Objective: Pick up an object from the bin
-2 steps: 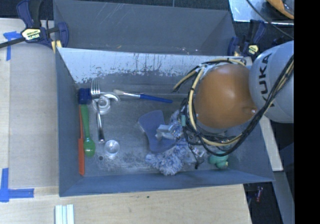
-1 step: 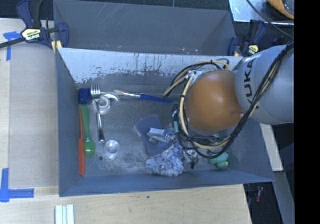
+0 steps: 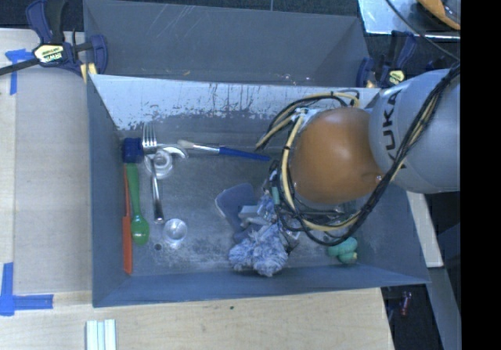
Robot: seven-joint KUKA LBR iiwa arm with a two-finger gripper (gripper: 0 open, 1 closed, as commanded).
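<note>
**Gripper (image 3: 264, 214) low over the crumpled cloth, nothing lifted yet**

The gripper sits deep in the near-right part of the grey metal bin (image 3: 109, 184), tucked under the arm's orange cover (image 3: 333, 156) and its cables. Whether it is spread or pressed together I cannot tell.

A crumpled blue-and-white cloth (image 3: 258, 253) lies just beneath it, close to the front wall. This is the likeliest thing to be picked. A flat blue-grey piece (image 3: 233, 201) lies just beside the cloth, on the left.

The long utensils lie well apart from the gripper. A blue-handled brush (image 3: 227, 151) lies across the back, with a fork (image 3: 150, 141), a green spoon (image 3: 138, 207) and an orange stick (image 3: 127, 231) down the left side.

Smallest are a clear round cap (image 3: 174, 229) and a teal piece (image 3: 343, 250) under the arm.

The step in hand looks like the approach or the grasp itself. The next move calls for a firm pinch on a fold of cloth. A straight lift should follow, taking care not to drag the blue-grey piece along.
</note>
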